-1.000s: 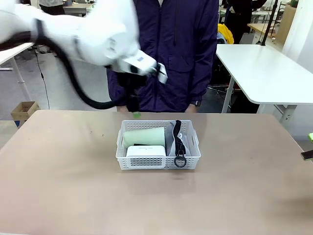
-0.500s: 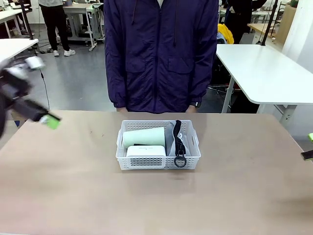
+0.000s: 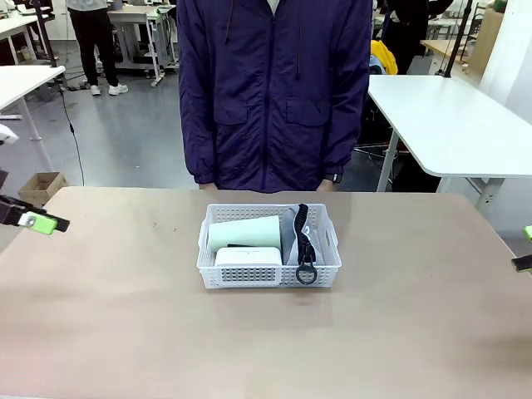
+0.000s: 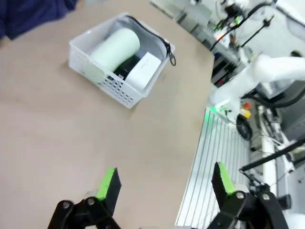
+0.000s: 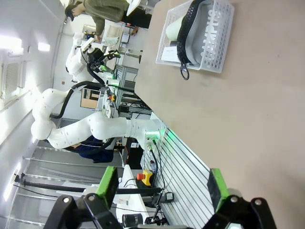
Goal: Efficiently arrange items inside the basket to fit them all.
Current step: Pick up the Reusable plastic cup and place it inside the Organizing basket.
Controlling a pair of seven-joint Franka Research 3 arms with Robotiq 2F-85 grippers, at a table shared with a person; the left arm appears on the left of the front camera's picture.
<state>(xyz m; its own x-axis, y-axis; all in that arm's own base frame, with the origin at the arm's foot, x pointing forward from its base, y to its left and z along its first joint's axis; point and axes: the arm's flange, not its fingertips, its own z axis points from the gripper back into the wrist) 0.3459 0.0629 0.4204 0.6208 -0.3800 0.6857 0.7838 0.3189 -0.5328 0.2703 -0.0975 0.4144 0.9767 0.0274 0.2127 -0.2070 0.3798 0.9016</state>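
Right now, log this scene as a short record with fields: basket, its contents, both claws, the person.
basket: white lattice basket in the middle of the table
cup: pale green cup lying on its side, far left part of the basket
box: white rounded box in front of the cup
pouch: grey pouch filling the right part, its ring hanging over the near rim
stapler: dark strip between cup and box, too hidden to confirm
left claw: open, empty, at the table's left edge
right claw: open, empty
person: standing behind the basket
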